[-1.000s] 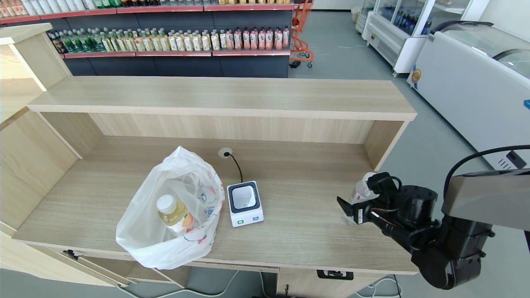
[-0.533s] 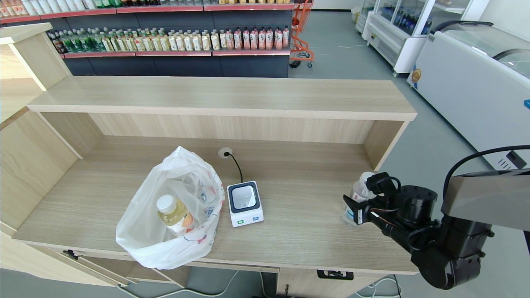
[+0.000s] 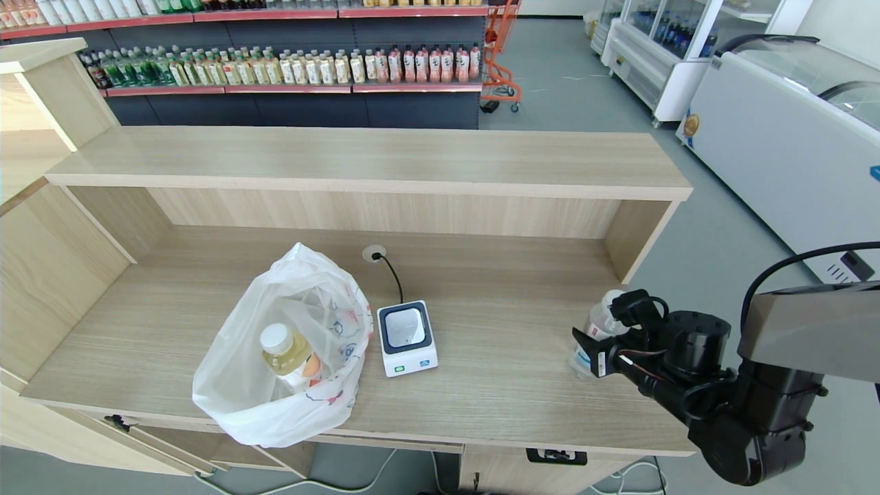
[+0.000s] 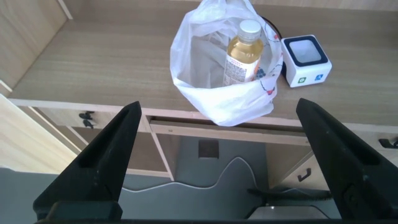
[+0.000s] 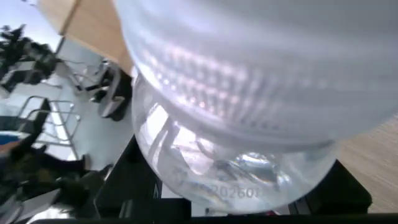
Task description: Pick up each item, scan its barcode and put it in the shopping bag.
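- The right pincer (image 3: pixel 601 316) sat at the lower right of the head view, over the right end of the wooden surface (image 3: pixel 495 295).
- Its two black fingers (image 3: pixel 583 342) were drawn in against opposite sides of a clear water bottle (image 3: pixel 599 323), so the pincer was closed around the bottle's body.
- The water bottle stood roughly upright with its base on or just above the surface; contact with the wood could not be told.
- In the right wrist view the bottle's ribbed, transparent wall (image 5: pixel 249 93) lay right up against the lens, with dark finger parts at either lower corner.
- The left pincer (image 4: pixel 219 104) hung well above the level of the surface, its fingers spread wide apart and nothing between them.
- A white plastic shopping bag (image 3: pixel 234 385) stood open at the lower left of the head view, near the front edge of the surface.
- Inside the bag a bottle of yellowish drink (image 3: pixel 285 350) with a white cap leaned against the bag's wall.
- A small white barcode scanner (image 3: pixel 405 337) sat just to the right of the bag, touching or almost touching it, and well apart from the water bottle.
- The scanner's black cable (image 3: pixel 392 275) ran to a round port in the surface behind it.
- Shelves of bottled drinks (image 3: pixel 275 69) lined the upper left of the frame.
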Motion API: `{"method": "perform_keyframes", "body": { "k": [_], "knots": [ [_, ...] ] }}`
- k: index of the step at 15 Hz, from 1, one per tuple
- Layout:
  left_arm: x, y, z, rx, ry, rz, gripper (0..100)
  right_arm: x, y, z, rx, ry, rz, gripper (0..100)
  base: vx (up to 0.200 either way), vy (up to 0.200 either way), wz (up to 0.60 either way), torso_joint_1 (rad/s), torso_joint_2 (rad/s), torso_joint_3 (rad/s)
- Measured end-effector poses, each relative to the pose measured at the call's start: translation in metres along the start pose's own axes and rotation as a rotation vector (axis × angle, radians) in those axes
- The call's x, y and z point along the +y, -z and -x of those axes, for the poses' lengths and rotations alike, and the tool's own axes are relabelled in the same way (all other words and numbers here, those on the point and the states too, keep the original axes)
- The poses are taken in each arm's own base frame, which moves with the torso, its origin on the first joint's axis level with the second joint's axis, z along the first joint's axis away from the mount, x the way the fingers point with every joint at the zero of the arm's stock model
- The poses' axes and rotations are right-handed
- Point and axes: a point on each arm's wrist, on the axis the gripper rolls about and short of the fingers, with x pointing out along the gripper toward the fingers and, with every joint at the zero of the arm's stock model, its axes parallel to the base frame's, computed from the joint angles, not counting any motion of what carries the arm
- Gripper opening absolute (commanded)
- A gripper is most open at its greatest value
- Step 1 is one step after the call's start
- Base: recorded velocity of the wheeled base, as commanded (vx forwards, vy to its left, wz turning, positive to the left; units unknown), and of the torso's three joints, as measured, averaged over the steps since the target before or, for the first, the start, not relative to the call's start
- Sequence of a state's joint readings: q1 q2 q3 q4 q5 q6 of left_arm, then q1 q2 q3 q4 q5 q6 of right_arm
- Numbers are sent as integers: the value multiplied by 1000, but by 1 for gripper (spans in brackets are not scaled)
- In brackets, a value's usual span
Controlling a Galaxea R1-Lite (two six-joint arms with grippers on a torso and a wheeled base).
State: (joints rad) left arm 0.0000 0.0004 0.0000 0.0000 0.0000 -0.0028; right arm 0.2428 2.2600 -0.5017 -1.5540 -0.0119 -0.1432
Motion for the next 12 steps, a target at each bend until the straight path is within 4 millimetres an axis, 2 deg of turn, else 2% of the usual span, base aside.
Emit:
{"method": "perform_keyframes", "body": {
  "k": [4,7,10,12],
  "knots": [
    [0,0,0,0,0,0,100,-7,-9,17,3,11,-31,0,0,0,0,0,0,0],
    [0,0,0,0,0,0,100,-13,-32,31,4,-10,-104,0,0,0,0,0,0,0],
    [0,0,0,0,0,0,100,-16,-76,47,42,-147,-232,0,0,0,0,0,0,0],
    [0,0,0,0,0,0,100,-18,-126,70,71,-348,-344,0,0,0,0,0,0,0]
  ]
}}
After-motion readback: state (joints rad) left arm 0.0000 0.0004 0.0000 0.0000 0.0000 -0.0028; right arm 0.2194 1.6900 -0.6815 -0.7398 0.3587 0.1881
